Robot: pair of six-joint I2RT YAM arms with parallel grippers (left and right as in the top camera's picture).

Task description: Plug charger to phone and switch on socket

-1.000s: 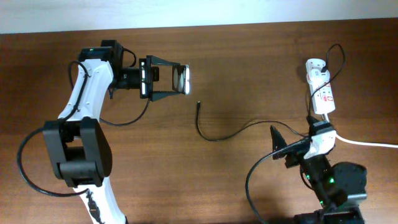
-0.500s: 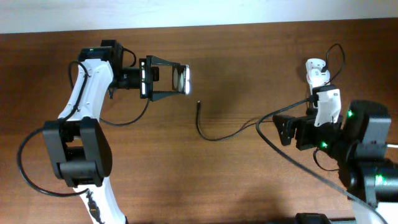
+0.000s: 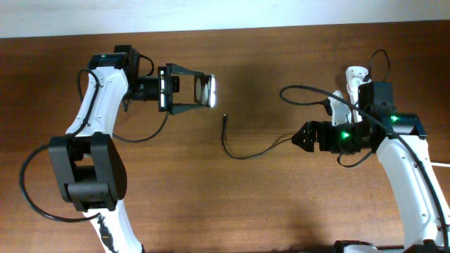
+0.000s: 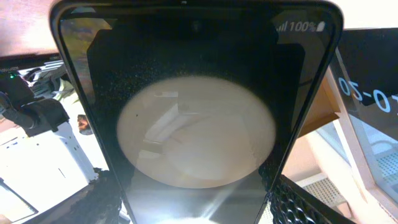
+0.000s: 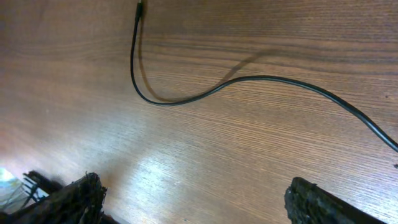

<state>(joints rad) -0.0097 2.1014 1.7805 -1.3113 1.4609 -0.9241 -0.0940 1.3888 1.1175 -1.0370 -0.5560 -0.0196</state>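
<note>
1. The socket is mostly hidden behind the right arm; its switch cannot be seen.
2. The charger runs off the right wrist view's right edge, so its far end is unseen.
3. The phone overfills the left wrist view, and its lower end is cut off.

The middle of the table is open wood, crossed only by the thin charger lying flat. The gap between its plug tip and the phone clamped in the left gripper is bare. The right gripper, jaws wide, has the charger cable ahead. The right arm hangs over the socket, covering most of it, and 1 black robot cable loops just beside.
</note>
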